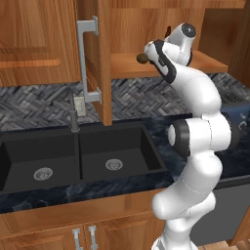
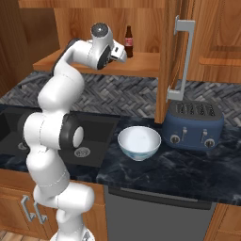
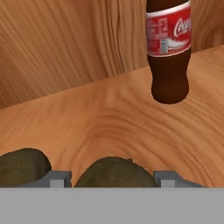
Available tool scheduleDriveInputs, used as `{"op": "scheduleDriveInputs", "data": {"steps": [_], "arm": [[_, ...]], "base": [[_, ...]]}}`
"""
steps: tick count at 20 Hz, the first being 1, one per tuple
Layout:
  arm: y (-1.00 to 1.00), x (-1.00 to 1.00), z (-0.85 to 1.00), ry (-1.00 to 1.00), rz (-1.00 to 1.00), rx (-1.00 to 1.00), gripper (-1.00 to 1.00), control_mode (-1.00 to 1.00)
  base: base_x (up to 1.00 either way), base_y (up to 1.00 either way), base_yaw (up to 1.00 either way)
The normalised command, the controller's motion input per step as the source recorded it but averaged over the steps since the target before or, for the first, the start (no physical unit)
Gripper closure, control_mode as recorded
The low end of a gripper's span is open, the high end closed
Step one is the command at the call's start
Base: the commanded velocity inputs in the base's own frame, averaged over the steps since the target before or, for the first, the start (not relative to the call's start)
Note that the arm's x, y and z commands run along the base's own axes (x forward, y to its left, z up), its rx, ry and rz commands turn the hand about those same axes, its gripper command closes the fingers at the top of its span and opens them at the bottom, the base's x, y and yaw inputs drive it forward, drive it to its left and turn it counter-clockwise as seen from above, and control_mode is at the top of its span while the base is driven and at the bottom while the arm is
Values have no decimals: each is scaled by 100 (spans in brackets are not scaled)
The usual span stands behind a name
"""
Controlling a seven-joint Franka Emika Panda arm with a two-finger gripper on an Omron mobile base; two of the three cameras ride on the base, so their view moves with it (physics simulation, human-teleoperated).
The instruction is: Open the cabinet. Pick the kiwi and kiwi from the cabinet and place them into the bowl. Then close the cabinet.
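- A kiwi [image 3: 116, 172] sits between the fingertips [image 3: 57, 178] of the hand [image 3: 113, 179], blocking its path forward.
- A second kiwi [image 3: 22, 168] lies just beside the hand's left.
- Ahead to the right stands a cola bottle [image 3: 168, 48]; bare shelf [image 3: 87, 118] lies ahead and left.

The flat light-brown wooden shelf [image 3: 87, 113] inside the open cabinet holds three things. A small dark cola bottle with a red label [image 3: 168, 52] stands upright on it. Nearer the front than the bottle sit two little olive-brown kiwis — one [image 3: 116, 174] in the middle, the other [image 3: 22, 167] beside it.

The dark marbled stone counter [image 2: 188, 169] carries a round pale blue-white bowl [image 2: 139, 142] — and a dark blue toaster [image 2: 193, 124] just beside the bowl.
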Motion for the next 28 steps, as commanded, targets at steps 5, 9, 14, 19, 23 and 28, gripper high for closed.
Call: {"op": "scheduleDriveInputs", "data": {"steps": [5, 9, 14, 19, 23, 28], "arm": [[0, -87, 0, -5, 0, 0, 100, -100], [0, -100, 0, -9, -2, 0, 100, -100], [0, -100, 0, -7, -4, 1, 100, -100], [0, -100, 12, -1, -11, 5, 100, -100], [0, -100, 7, 0, -14, 5, 100, -100], [-1, -97, -2, 7, -15, 3, 100, -100]], "base": [[0, 0, 0], [0, 0, 0], [0, 0, 0], [0, 0, 0], [0, 0, 0], [0, 0, 0]]}}
